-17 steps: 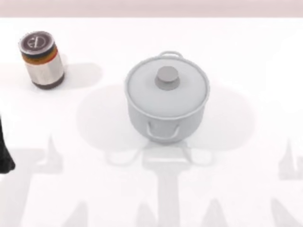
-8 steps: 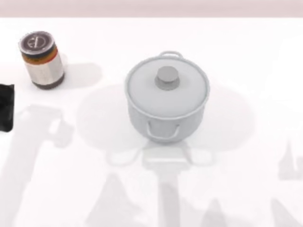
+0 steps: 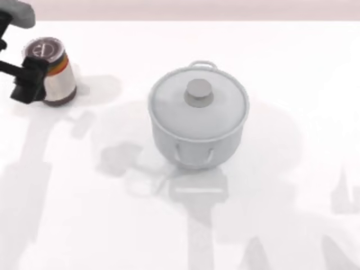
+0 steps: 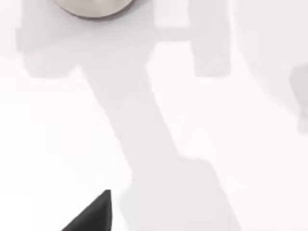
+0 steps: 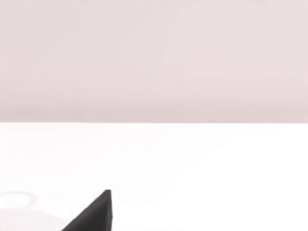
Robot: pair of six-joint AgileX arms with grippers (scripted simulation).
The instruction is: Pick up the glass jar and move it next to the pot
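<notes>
The left gripper [image 3: 31, 79] is at the far left of the table [image 3: 292, 67], touching the left side of the jar [image 3: 52, 70]; I cannot tell if it grips the jar or not. The jar stands upright, well apart from the pot [image 3: 198, 118] at the middle. Only the top view shows the whole pot. The left wrist view shows only a round edge, a dark tip, the table and shadows. The right arm is out of the top view; its wrist view shows only a dark tip, part of the pot, bare table and wall.
</notes>
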